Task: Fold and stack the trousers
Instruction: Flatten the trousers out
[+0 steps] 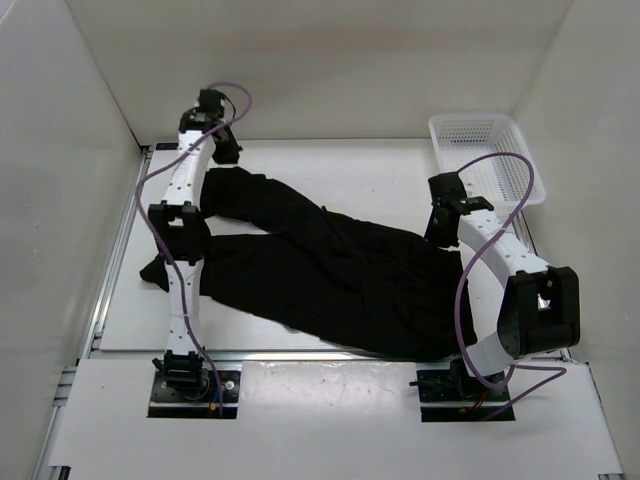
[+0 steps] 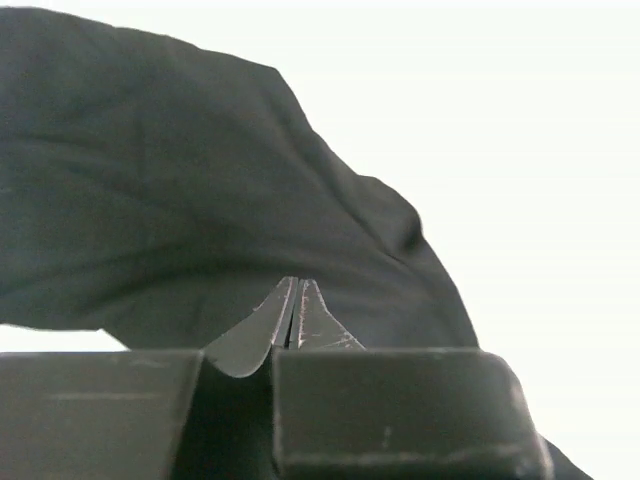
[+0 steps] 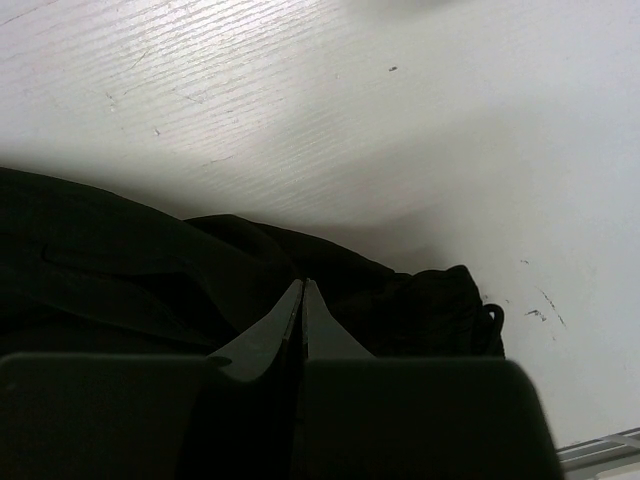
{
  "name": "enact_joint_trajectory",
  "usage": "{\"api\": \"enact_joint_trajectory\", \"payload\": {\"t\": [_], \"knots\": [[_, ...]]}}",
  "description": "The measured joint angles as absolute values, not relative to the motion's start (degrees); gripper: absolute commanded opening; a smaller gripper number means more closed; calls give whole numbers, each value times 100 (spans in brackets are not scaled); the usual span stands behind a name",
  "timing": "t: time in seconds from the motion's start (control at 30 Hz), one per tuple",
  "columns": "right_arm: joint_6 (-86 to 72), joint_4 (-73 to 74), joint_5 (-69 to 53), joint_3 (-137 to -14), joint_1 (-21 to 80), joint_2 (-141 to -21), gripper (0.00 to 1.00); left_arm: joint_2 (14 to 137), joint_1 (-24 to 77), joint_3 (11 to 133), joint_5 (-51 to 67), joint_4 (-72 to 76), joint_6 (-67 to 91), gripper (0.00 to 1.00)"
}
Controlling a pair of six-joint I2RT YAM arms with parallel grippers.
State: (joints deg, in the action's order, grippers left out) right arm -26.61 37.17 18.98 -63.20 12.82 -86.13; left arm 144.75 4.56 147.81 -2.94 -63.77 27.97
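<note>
The black trousers (image 1: pixel 330 270) lie spread across the white table, waist at the right and two legs running left. The far leg ends near my left gripper (image 1: pixel 222 142); the near leg passes under the left arm to the table's left edge. In the left wrist view the left gripper (image 2: pixel 295 285) is shut, its tips over the leg fabric (image 2: pixel 180 200), with nothing seen between them. My right gripper (image 1: pixel 440 225) hovers at the far end of the waist. In the right wrist view it (image 3: pixel 303 286) is shut over the bunched waistband (image 3: pixel 430 300), with no cloth seen in it.
A white mesh basket (image 1: pixel 485 150) stands at the back right corner. White walls close in the table (image 1: pixel 370 170) at the back and both sides. The near waist corner hangs close to the table's front edge (image 1: pixel 300 350).
</note>
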Motion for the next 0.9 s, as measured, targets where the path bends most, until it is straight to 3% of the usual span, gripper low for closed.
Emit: {"api": "enact_joint_trajectory", "payload": {"t": [0.2,0.27,0.3,0.33,0.43,0.53,0.63,0.87,0.9], "knots": [[-2663,3717,1898,-6320,1282,-8584,0,12967,440,14803,-379,-6064,2615,14],[-2663,3717,1894,-6320,1282,-8562,0,12707,504,14934,-467,-5979,2550,31],[-2663,3719,1892,-6320,1282,-8556,0,12667,561,15008,-504,-5946,2523,57],[-2663,3719,1892,-6320,1282,-8541,0,12667,635,15071,-523,-5924,2488,69],[-2663,3723,1890,-6320,1282,-8495,0,12951,915,15091,-541,-5870,2482,90],[-2663,3723,1892,-6320,1282,-8466,0,13548,1160,15061,-550,-5889,2475,90],[-2661,3728,1887,-6320,1282,-8466,0,14265,1352,14991,-598,-5961,2488,81],[-2661,3736,1828,-6320,1282,-8468,0,15303,1474,14765,-939,-6257,2484,85],[-2661,3736,1824,-6320,1282,-8471,0,15334,1474,14765,-1000,-6274,2458,81]]}}
